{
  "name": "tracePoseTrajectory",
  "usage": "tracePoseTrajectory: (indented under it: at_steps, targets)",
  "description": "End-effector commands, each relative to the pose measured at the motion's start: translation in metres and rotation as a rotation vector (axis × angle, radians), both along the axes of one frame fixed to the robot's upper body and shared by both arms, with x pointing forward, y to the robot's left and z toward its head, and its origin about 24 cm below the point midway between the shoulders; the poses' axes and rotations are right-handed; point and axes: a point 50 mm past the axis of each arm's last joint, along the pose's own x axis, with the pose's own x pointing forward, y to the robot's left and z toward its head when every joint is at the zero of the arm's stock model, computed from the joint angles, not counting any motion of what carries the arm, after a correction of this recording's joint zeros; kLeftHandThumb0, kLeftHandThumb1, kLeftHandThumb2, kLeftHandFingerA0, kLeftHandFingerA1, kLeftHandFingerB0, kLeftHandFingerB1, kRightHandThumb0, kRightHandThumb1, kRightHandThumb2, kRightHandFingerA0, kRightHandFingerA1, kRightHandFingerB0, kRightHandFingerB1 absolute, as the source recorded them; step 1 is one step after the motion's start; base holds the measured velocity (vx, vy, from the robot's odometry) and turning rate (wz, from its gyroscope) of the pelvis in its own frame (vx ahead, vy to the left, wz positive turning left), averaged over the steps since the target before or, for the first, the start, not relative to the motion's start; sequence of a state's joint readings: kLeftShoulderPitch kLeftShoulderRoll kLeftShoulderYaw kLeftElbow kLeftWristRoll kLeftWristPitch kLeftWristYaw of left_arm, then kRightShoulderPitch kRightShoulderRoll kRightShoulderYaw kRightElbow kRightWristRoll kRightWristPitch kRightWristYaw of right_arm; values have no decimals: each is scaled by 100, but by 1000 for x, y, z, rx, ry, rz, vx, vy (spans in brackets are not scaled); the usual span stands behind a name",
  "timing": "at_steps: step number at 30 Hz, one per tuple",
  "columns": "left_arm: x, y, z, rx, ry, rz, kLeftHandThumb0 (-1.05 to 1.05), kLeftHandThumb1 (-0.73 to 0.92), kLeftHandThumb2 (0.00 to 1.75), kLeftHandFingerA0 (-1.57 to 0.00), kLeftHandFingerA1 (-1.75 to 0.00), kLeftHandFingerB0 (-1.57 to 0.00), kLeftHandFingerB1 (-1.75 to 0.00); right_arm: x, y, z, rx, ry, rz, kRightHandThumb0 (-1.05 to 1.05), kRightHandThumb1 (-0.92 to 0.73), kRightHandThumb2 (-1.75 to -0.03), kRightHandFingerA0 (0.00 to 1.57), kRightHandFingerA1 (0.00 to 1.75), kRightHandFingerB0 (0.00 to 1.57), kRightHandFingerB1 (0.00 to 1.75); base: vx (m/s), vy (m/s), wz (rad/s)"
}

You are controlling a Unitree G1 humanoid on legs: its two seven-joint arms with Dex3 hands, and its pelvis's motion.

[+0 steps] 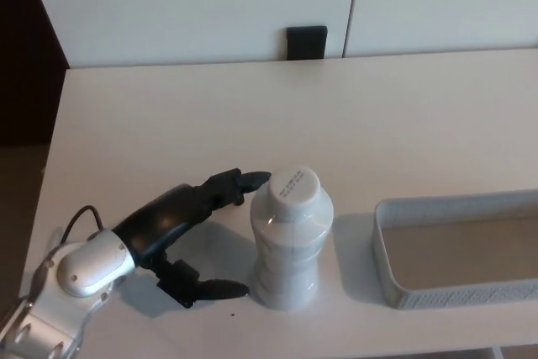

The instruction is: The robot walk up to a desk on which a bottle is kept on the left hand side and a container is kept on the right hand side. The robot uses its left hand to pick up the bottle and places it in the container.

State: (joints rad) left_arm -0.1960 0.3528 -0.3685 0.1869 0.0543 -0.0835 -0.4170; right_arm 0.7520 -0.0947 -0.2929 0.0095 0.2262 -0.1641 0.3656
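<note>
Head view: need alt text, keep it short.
The robot's left hand reaches in from the lower left with fingers and thumb spread on either side of an upright white bottle on a white desk, not visibly closed on it. A pale, empty container sits to the bottle's right.

Bottle point(290, 237): white plastic, faintly ribbed body, soft sheen on shoulder, smooth cap with small dark print. Container point(454, 250): pale grey plastic, matt, fine-textured walls, smooth floor. Bench point(252, 115): off-white, smooth, matt. Left hand point(181, 229): black plastic, semi-gloss fingers point(239, 182); wrist shell silver, glossy. Wall panels point(193, 6) behind: white, smooth.
</note>
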Motion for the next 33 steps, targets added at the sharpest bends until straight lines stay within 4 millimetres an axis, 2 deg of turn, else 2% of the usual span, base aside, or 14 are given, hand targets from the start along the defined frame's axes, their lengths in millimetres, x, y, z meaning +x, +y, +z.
tracePoseTrajectory:
  at_steps: [1,17,18,20,21,22,25,26,27,28,29,30,31,33]
  targets:
    - [-13,-5,-10,16,36,-24,-104,31,68,-3,-30,0,-30,0,-3,5,-30,7,11,0,-64,-58,50,61,40,48,0,0,0]
    - [-10,-57,-12,-79,65,-45,-96,34,69,0,-53,-12,-24,6,-3,0,-22,-17,12,-1,-63,-58,51,61,40,48,0,0,0]
    - [-8,-62,-12,-85,74,-43,-94,39,59,-2,-52,0,-32,7,-4,1,-20,-22,11,-5,-62,-57,49,63,39,50,0,0,0]
    - [-1,-77,-10,-90,72,-39,-94,34,70,-2,-51,-11,-12,8,-5,2,-20,-31,12,-6,-62,-57,46,60,38,50,0,0,0]
    - [2,-83,-8,-87,59,-27,-94,42,55,-6,-56,0,-30,9,-6,2,-19,-32,13,-6,-42,-88,39,65,30,58,0,0,0]
    - [3,-84,-8,-86,55,-24,-94,42,55,-6,-56,0,-30,10,-6,3,-19,-33,13,-6,-42,-88,39,65,30,58,0,0,0]
    - [13,-99,-6,-97,53,80,-93,42,54,-27,-52,-7,-34,12,-7,4,-15,-33,10,-4,-43,-88,40,65,30,58,0,0,0]
    - [19,-106,-5,-130,54,157,-93,33,66,-58,-53,-15,-35,13,-7,4,-18,-35,15,-7,-61,-57,49,61,39,49,0,0,0]
    - [27,-113,-6,-175,45,266,-79,46,56,-120,-58,-34,-39,15,-5,4,-28,-35,20,-9,-41,-86,45,66,32,58,0,0,0]
    - [36,-120,-6,-202,32,359,-67,54,59,-146,-71,-56,-44,16,-3,2,-30,-36,23,-9,-41,-86,44,65,32,58,0,0,0]
    - [40,-122,-5,-210,32,387,-67,54,59,-146,-71,-56,-44,17,-2,2,-28,-38,25,-9,-41,-86,44,65,32,58,0,0,0]
    - [44,-124,-3,-215,25,405,-68,52,85,-149,-96,-64,-59,19,-1,1,-23,-47,27,-9,-41,-86,44,65,33,59,0,0,0]
    - [48,-127,-1,-226,17,415,-51,69,61,-157,-95,-77,-49,20,-1,1,-23,-54,30,-11,-41,-86,43,65,31,58,0,0,0]
    - [55,-130,4,-247,2,420,-51,71,61,-157,-98,-80,-49,23,-1,3,-34,-66,40,-11,-41,-86,44,66,32,58,0,0,0]
